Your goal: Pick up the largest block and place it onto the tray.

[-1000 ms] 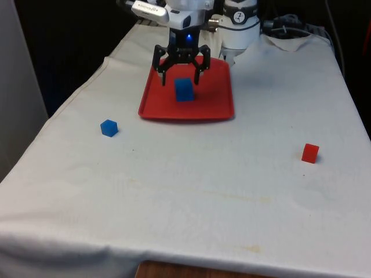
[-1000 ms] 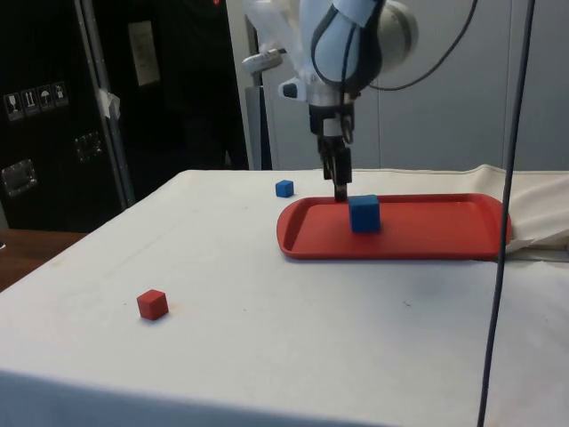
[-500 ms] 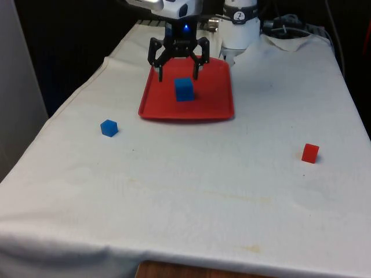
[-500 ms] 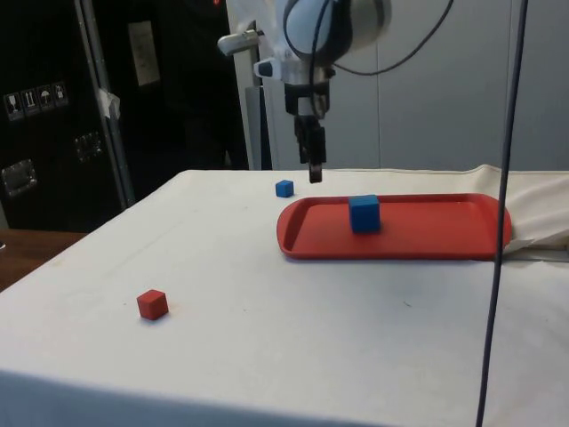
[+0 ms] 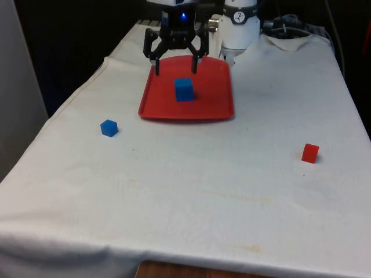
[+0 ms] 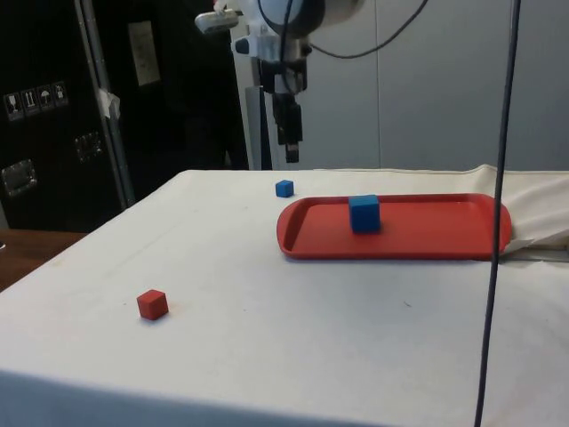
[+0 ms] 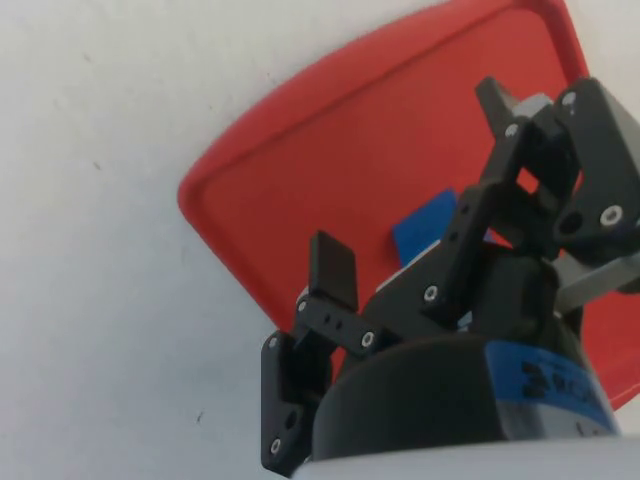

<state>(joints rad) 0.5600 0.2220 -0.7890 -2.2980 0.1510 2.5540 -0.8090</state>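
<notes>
Now, at the front view's left, a small blue cube-shaped block [image 5: 109, 127] is sitting on the white-cloth-covered tabletop [image 5: 191, 174], well apart from everything else; from the side it [image 6: 284, 188] is showing just behind the tray's far edge, at its left end. Further along, a flat red rectangular plastic tray [image 5: 208, 104] is lying on the cloth at the far middle, and the large blue cube-shaped block [image 5: 184, 89] is resting upright inside it, toward its middle, clear of the rim. In the side view this large block [image 6: 364, 213] is standing on the tray's floor [image 6: 427, 233] with nothing touching it.

I am holding my black two-finger claw [image 5: 175, 65] in the air above the tray's near edge, with its fingers spread wide and gripping nothing. From the side, my claw [image 6: 291, 153] is hanging high over the tabletop, above the small blue block's region and off from the large block. Through the wrist view, my fingers [image 7: 333, 272] are standing apart, and a corner of the large blue block [image 7: 425, 228] is peeking out between them on the red tray [image 7: 300, 160].

At the front view's right, a small red cube-shaped block [image 5: 310, 153] is lying alone on the cloth, well apart from the tray; in the side view it [image 6: 153, 304] is sitting nearest the camera.
</notes>
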